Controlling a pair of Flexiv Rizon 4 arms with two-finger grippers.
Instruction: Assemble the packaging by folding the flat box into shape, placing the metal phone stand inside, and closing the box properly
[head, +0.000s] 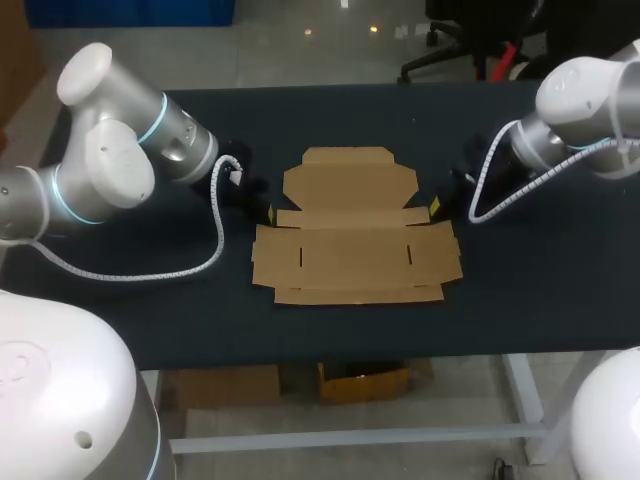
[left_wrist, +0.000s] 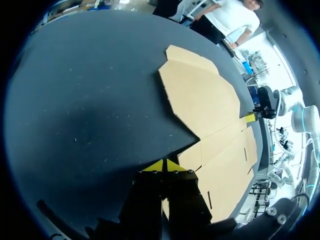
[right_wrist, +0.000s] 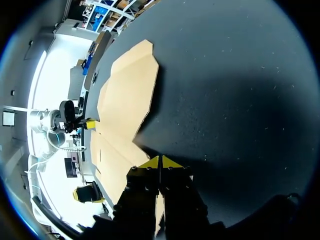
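Note:
A flat, unfolded cardboard box (head: 355, 240) lies in the middle of the dark table (head: 130, 300). My left gripper (head: 270, 213) sits at the box's left edge, shut and empty, its yellow tips pressed together. In the left wrist view those tips (left_wrist: 163, 165) rest just beside the cardboard (left_wrist: 205, 100). At the box's right edge is my right gripper (head: 436, 208), also shut with nothing held. The right wrist view shows its tips (right_wrist: 160, 162) close to the cardboard's edge (right_wrist: 125, 100). No metal phone stand shows in any view.
The dark table surface stretches bare to both sides of the box and along the front edge (head: 330, 355). My other arm's gripper (left_wrist: 250, 118) shows across the box in the left wrist view, and likewise the left gripper (right_wrist: 89, 123) in the right wrist view.

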